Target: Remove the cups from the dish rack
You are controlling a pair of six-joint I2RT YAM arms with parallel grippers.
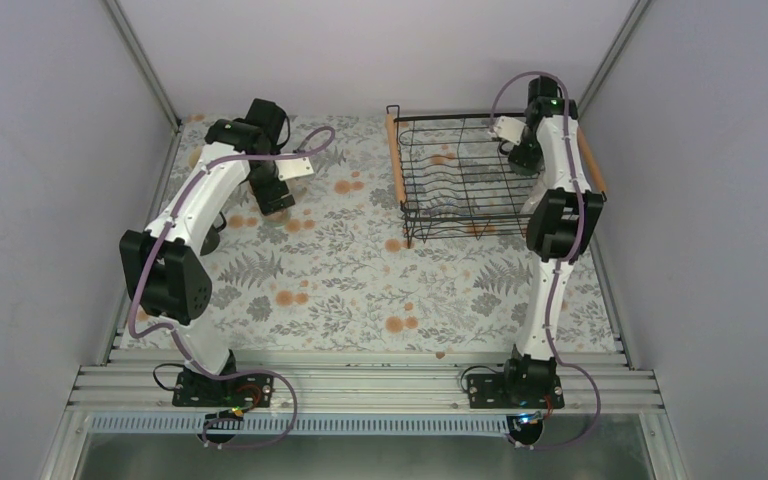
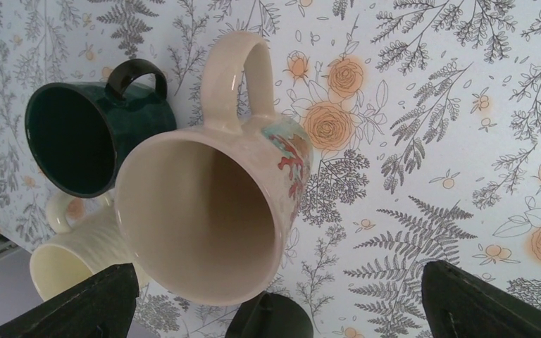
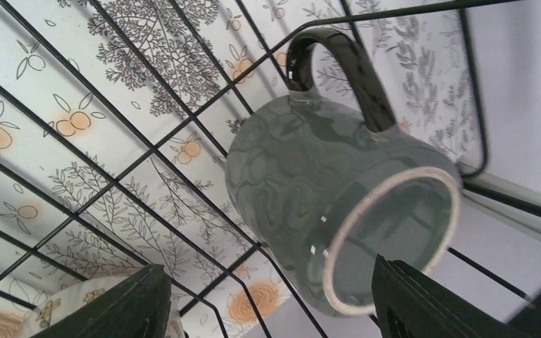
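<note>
My left gripper (image 1: 278, 200) (image 2: 280, 282) is open above the far-left table. Below it stands a white mug with a red pattern (image 2: 211, 204), its rim near the left finger (image 2: 77, 303) and untouched. A dark green mug (image 2: 77, 137) and a cream mug (image 2: 70, 257) stand beside it, and a black rounded part (image 2: 268, 318) shows at the bottom edge. My right gripper (image 1: 520, 155) (image 3: 268, 303) is open inside the black wire dish rack (image 1: 455, 215) (image 3: 148, 165). A grey mug with a dark handle (image 3: 310, 183) lies tilted on the wires, with the right finger (image 3: 430, 303) at its rim.
A pale flower-patterned piece (image 3: 49, 310) shows in the rack behind the right gripper's left finger. The rack has wooden bar handles (image 1: 396, 160) and stands at the far right, close to the right wall. The floral mat (image 1: 360, 270) covers the table, and the left wall is close to the mugs.
</note>
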